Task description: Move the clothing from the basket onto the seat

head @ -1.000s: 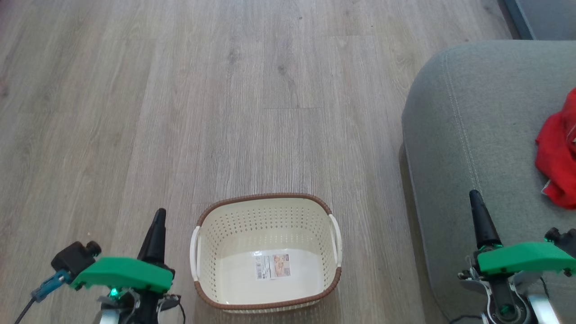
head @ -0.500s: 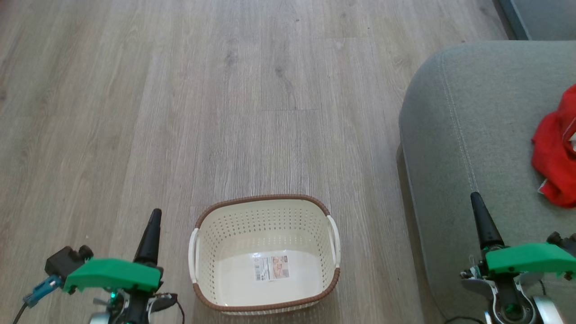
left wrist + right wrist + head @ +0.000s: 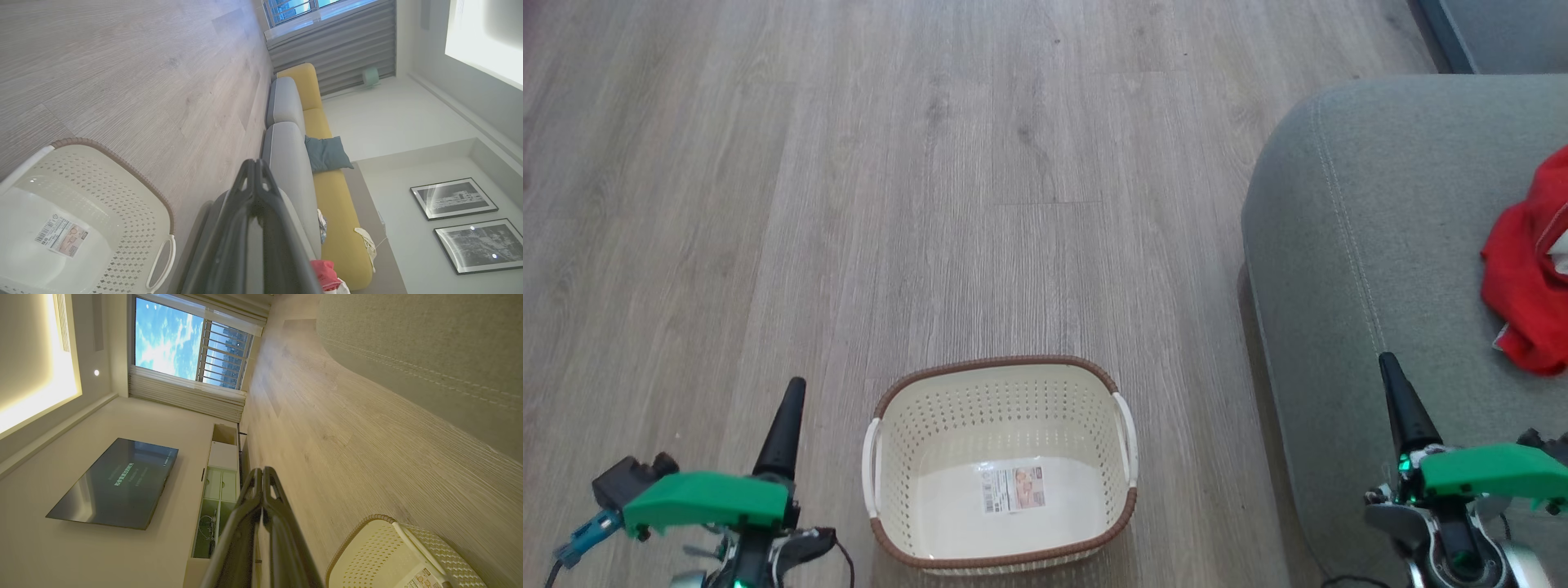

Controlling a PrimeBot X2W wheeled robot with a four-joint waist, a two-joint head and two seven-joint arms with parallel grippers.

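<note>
A: Is there anything to read here?

B: Not a word comes out clearly. The label sticker [image 3: 1013,488] on the bottom of the basket [image 3: 1001,363] has a barcode on its 9 o'clock side in the head view and a small picture at 3 o'clock, but its print is too fine.

A: And on the wall?

B: The television [image 3: 118,484] shows a faint line of characters on its dark screen, too small to make out.

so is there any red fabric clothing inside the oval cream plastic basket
No, the oval cream plastic basket is bare inside apart from its label sticker.
</note>
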